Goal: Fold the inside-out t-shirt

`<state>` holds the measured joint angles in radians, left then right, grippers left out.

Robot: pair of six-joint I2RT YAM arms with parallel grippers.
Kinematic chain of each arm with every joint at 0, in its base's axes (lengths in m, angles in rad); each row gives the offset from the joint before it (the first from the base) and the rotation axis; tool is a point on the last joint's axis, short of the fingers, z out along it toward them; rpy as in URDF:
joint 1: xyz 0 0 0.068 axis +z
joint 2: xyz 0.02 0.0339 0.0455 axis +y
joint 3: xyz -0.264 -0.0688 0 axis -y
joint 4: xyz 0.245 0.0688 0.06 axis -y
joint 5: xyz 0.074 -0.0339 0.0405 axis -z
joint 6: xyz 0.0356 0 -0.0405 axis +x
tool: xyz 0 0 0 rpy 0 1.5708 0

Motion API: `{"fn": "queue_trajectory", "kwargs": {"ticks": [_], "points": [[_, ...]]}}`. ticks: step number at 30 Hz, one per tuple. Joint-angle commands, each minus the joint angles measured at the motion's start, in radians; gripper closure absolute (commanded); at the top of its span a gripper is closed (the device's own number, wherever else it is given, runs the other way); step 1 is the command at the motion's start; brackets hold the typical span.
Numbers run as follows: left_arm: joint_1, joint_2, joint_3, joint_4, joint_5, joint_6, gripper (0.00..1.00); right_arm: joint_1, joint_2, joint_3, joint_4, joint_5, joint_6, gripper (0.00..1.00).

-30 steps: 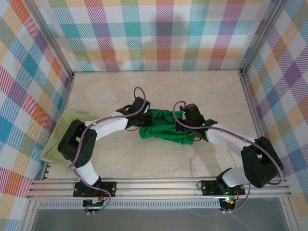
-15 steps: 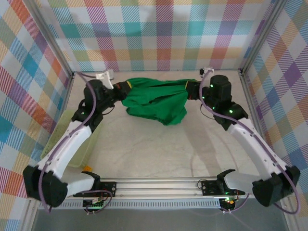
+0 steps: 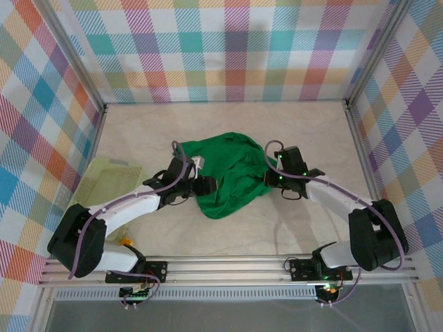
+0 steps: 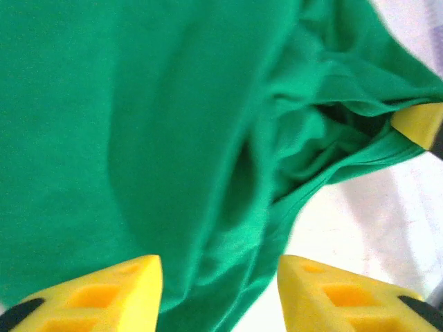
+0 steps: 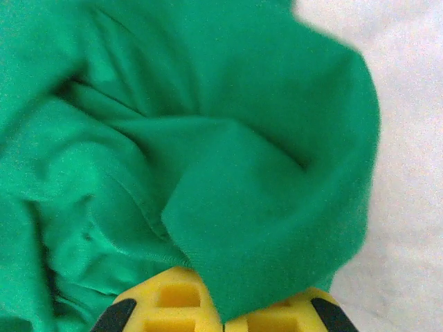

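Top view: crumpled green t-shirt (image 3: 225, 173) lies mid-table (image 3: 311, 131), between left gripper (image 3: 202, 185) and right gripper (image 3: 271, 178).
Left wrist view: left gripper's fingers (image 4: 124, 287) spread apart, cloth unclamped between them.
Right wrist view: right gripper clamps a t-shirt fold.

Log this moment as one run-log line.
left hand: open over t-shirt | right hand: shut on t-shirt | t-shirt: bunched on table, unfolded

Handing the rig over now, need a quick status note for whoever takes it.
Left gripper: jaws open at the t-shirt's left edge, gripping nothing.
Right gripper: jaws shut on the t-shirt's right edge.
T-shirt: crumpled heap in the middle of the table, between the arms.
Done: no fold visible.
To do: spread it flat, then fold.
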<state>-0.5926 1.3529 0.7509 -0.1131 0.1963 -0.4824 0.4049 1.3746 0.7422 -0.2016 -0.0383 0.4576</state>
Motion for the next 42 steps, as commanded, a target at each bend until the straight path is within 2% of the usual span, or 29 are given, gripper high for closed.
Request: {"fn": "queue_trajectory", "kwargs": {"ticks": [1, 3, 7, 10, 13, 17, 19, 21, 25, 28, 30, 32, 34, 37, 38, 40, 42], "points": [[0.000, 0.015, 0.142, -0.221, -0.238, 0.102, 0.40, -0.005, -0.039, 0.011, 0.063, -0.021, 0.028, 0.99], [-0.033, 0.060, 0.232, -0.297, -0.325, 0.161, 0.30, -0.005, -0.057, 0.012, 0.077, -0.052, 0.012, 0.97], [-0.159, 0.136, 0.343, -0.290, -0.373, 0.245, 0.18, -0.005, -0.109, 0.011, 0.086, -0.099, -0.014, 1.00], [-0.210, 0.226, 0.402, -0.275, -0.403, 0.278, 0.15, -0.004, -0.162, 0.016, 0.085, -0.134, -0.023, 1.00], [-0.227, 0.329, 0.467, -0.274, -0.409, 0.287, 0.14, -0.005, -0.208, 0.039, 0.079, -0.203, -0.024, 1.00], [-0.243, 0.405, 0.531, -0.259, -0.469, 0.276, 0.13, -0.005, -0.240, 0.085, 0.051, -0.274, -0.019, 1.00], [-0.238, 0.443, 0.573, -0.284, -0.581, 0.242, 0.21, -0.005, -0.265, 0.105, 0.036, -0.283, -0.025, 1.00], [-0.226, 0.462, 0.605, -0.302, -0.636, 0.217, 0.38, -0.005, -0.297, 0.129, 0.004, -0.253, -0.037, 1.00], [-0.224, 0.428, 0.590, -0.267, -0.631, 0.211, 0.76, -0.005, -0.352, 0.197, -0.082, -0.161, -0.088, 1.00], [-0.228, 0.347, 0.538, -0.215, -0.550, 0.227, 0.94, -0.005, -0.367, 0.265, -0.154, -0.085, -0.123, 1.00], [-0.247, 0.281, 0.507, -0.193, -0.516, 0.242, 1.00, -0.005, -0.358, 0.315, -0.207, -0.018, -0.139, 1.00], [-0.285, 0.207, 0.472, -0.173, -0.533, 0.263, 1.00, -0.005, -0.333, 0.367, -0.253, 0.055, -0.147, 1.00], [-0.296, 0.141, 0.426, -0.116, -0.484, 0.264, 0.97, -0.005, -0.295, 0.408, -0.272, 0.086, -0.147, 1.00], [-0.227, 0.118, 0.376, -0.109, -0.387, 0.201, 0.95, -0.005, -0.210, 0.452, -0.251, 0.042, -0.113, 1.00], [-0.198, 0.126, 0.363, -0.114, -0.373, 0.182, 0.90, -0.005, -0.180, 0.466, -0.243, 0.014, -0.098, 1.00], [-0.155, 0.162, 0.367, -0.197, -0.436, 0.145, 0.60, -0.001, -0.097, 0.502, -0.227, -0.040, -0.063, 1.00], [-0.138, 0.199, 0.388, -0.282, -0.506, 0.133, 0.46, 0.001, -0.012, 0.542, -0.237, -0.062, -0.023, 1.00]]}}
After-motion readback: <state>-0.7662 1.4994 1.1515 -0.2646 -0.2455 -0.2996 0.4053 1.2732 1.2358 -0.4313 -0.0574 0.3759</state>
